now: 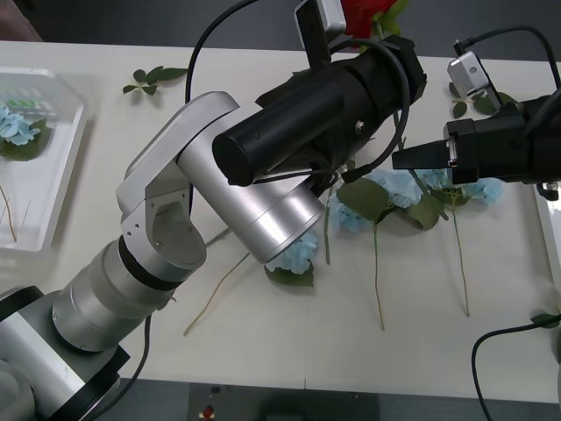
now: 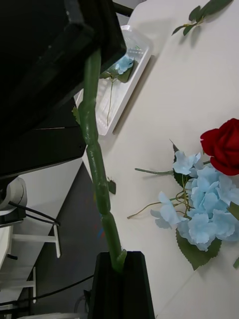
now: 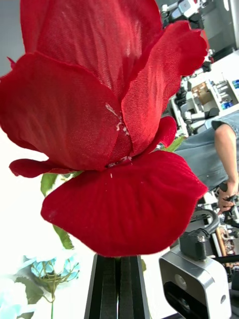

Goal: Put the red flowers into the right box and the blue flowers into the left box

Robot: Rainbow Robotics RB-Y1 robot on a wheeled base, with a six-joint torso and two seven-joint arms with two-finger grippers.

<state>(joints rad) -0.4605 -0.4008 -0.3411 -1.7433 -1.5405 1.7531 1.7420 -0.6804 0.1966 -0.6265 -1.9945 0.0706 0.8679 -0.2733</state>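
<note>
Above the far middle of the white worktop [image 1: 263,351], the left gripper [image 3: 117,279] has its black jaws clenched just under the bloom of a red rose [image 3: 107,124], whose petals show past the arm's end in the front view. The right gripper [image 2: 119,279] reaches in from the right, its jaws clamped on that rose's thick green stem [image 2: 97,169], so both arms hold one flower. Below them, pale blue flowers [image 1: 399,189] lie on the worktop with their long stems pointing near. At the left edge, the left box [image 1: 66,167] holds one blue flower [image 1: 16,127]. The right box [image 1: 545,232] shows at the right edge.
</note>
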